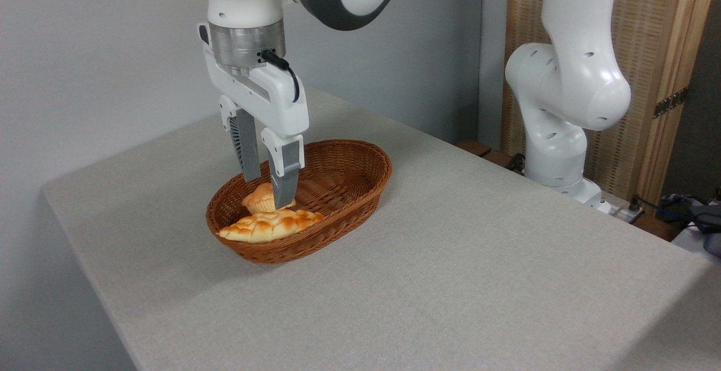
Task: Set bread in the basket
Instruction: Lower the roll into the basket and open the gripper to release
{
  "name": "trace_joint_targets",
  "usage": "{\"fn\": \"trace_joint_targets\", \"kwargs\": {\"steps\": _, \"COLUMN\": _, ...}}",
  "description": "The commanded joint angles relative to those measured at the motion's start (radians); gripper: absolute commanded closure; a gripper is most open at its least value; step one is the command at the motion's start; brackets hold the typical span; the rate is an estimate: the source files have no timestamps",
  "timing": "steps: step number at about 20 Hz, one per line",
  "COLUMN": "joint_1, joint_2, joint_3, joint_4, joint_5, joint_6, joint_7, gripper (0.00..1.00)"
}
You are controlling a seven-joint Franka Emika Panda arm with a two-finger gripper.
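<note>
The bread point(258, 198) lies low inside the basket point(360, 160), left of centre; our pincer point(266, 191) is open above it. Next we must rise.

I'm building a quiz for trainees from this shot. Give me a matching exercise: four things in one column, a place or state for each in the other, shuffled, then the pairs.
Things:
1. bun
2. braided loaf
3. basket
4. end effector

Places or states:
A. lying flat along the basket's near edge
B. standing on the grey table
C. reaching down into the basket
D. in the basket, behind the loaf

Pairs: 1-D, 2-A, 3-B, 4-C
</note>
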Motion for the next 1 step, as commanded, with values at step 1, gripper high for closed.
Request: {"fn": "trace_joint_targets", "kwargs": {"steps": 1, "joint_1": -0.008, "joint_2": -0.021, "joint_3": 0.019, "joint_4": 0.006, "joint_5": 0.018, "joint_6": -0.022, "joint_7": -0.023, "gripper": 0.00}}
